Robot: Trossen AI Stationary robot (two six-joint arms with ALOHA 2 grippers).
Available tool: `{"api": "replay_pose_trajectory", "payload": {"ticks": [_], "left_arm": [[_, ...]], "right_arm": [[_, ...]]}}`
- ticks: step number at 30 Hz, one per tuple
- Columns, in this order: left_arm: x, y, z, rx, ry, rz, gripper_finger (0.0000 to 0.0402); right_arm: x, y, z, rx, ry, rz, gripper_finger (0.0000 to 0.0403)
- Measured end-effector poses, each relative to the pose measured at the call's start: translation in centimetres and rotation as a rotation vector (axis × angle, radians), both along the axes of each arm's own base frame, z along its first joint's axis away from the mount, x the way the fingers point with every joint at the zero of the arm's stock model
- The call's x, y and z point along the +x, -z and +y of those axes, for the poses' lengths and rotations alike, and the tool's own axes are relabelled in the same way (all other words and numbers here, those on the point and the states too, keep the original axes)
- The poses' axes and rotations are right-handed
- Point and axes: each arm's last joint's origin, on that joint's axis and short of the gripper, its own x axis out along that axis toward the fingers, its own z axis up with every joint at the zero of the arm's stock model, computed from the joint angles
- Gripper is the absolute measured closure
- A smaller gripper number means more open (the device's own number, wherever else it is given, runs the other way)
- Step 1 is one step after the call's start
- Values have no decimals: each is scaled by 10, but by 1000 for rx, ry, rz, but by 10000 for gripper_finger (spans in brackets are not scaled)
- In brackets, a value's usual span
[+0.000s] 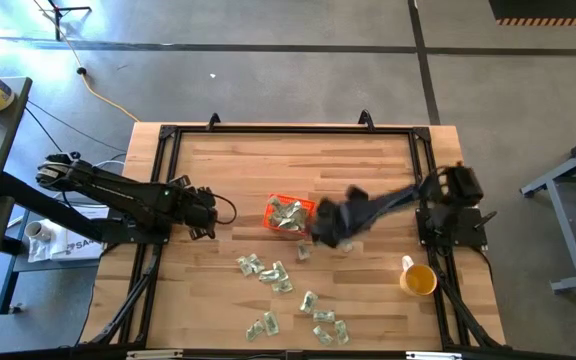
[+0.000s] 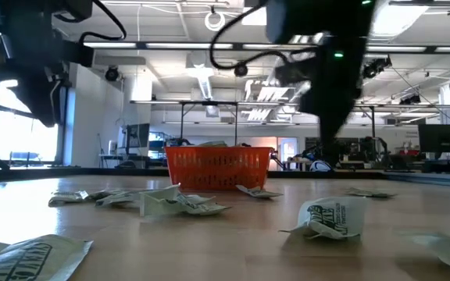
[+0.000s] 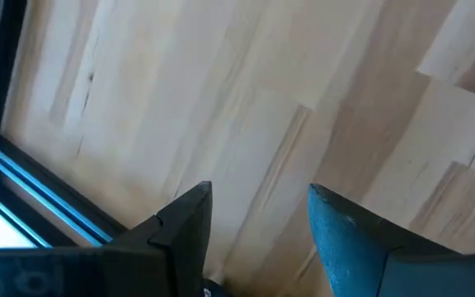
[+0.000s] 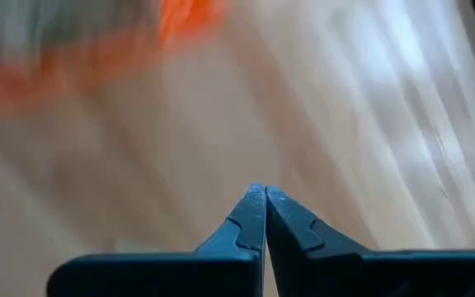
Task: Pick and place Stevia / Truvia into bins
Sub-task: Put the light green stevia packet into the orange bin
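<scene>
Orange-red bin (image 1: 290,214) sits mid-tabletop (image 1: 228,170), several Stevia sachets (image 1: 280,275) inside it and more scattered toward six o'clock. My right gripper (image 1: 325,229), just at the bin's four o'clock, has its fingers pinched closed on nothing I can see. My left gripper (image 1: 208,213) waits at nine o'clock, fingers apart.

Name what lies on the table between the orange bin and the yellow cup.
In the high view, the right hand and two loose sachets lie between the orange bin and the yellow cup.
</scene>
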Motion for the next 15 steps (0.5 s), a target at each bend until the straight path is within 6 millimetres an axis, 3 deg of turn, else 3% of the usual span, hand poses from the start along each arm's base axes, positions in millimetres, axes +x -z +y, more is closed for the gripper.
{"api": "replay_pose_trajectory", "payload": {"ticks": [4,7,12,15], "left_arm": [[-1,-1,7,-22,-46,-42,170],[6,-1,13,-41,-84,-102,170],[18,-3,17,-140,-138,-234,170],[24,-5,17,-184,-158,-297,170]], "right_arm": [[19,-28,-41,97,39,-290,402],[25,-45,-57,149,-42,-405,402],[12,-40,-66,309,-71,-255,396],[1,-35,-63,356,-33,-139,367]]}}
